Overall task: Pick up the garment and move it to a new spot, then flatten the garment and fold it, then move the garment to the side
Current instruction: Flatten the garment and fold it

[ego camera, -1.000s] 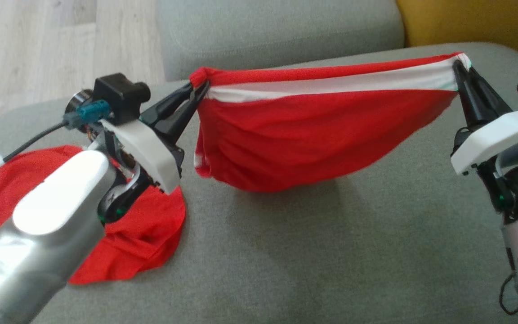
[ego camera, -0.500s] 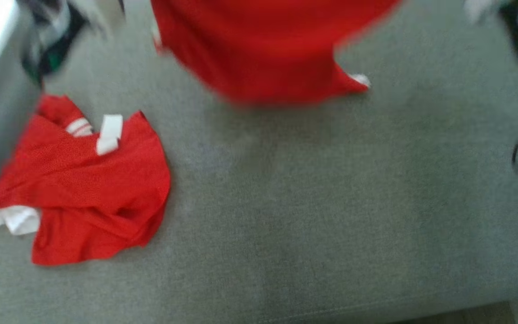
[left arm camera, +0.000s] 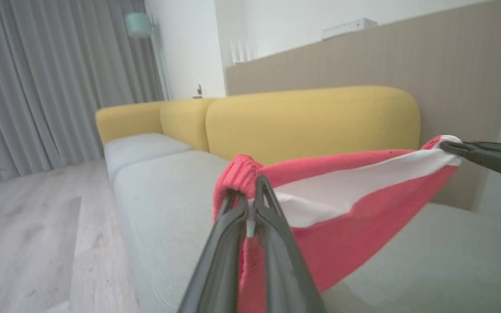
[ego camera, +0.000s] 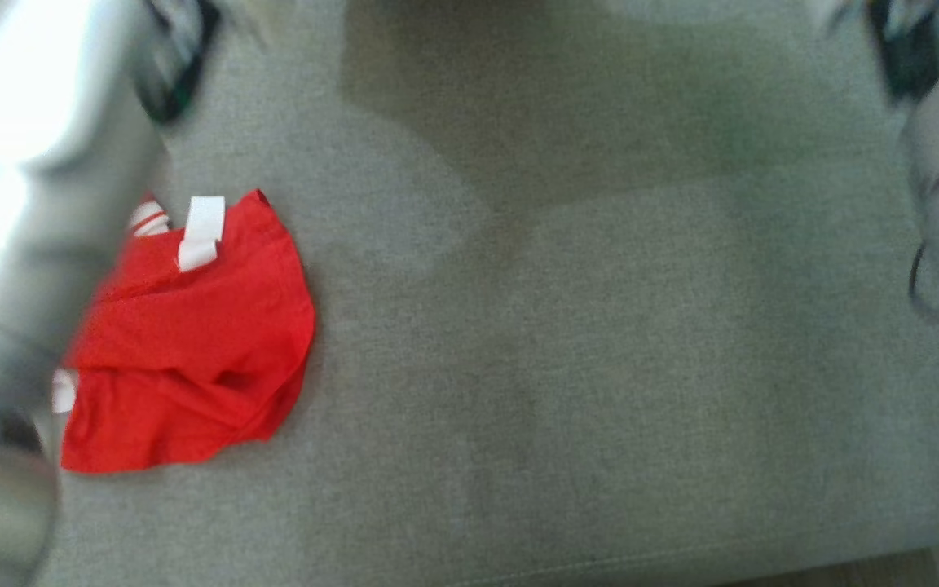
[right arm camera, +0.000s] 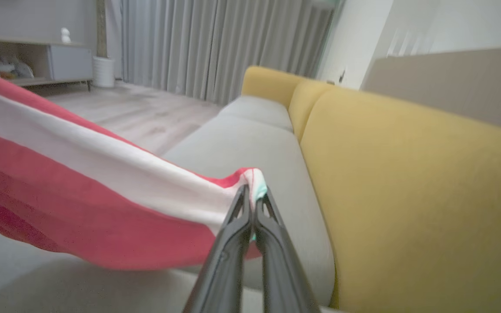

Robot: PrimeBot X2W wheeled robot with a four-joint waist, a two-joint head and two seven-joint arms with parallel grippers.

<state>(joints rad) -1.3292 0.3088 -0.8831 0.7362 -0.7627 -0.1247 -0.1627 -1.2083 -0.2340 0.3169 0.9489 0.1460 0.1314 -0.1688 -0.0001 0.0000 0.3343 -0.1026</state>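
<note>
Head: second red cloth lies near left edge of seat.
L wrist: left gripper clamped on bunched corner of garment, which hangs stretched above seat.
R wrist: right gripper pinched tight on opp. corner.

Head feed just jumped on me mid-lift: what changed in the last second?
The head camera tipped down toward the sofa seat; the held garment was carried upward in that view. Nothing let go: left tool and right tool stay shut on its banded edge, stretched between them. The other red garment lies where it was.
</note>
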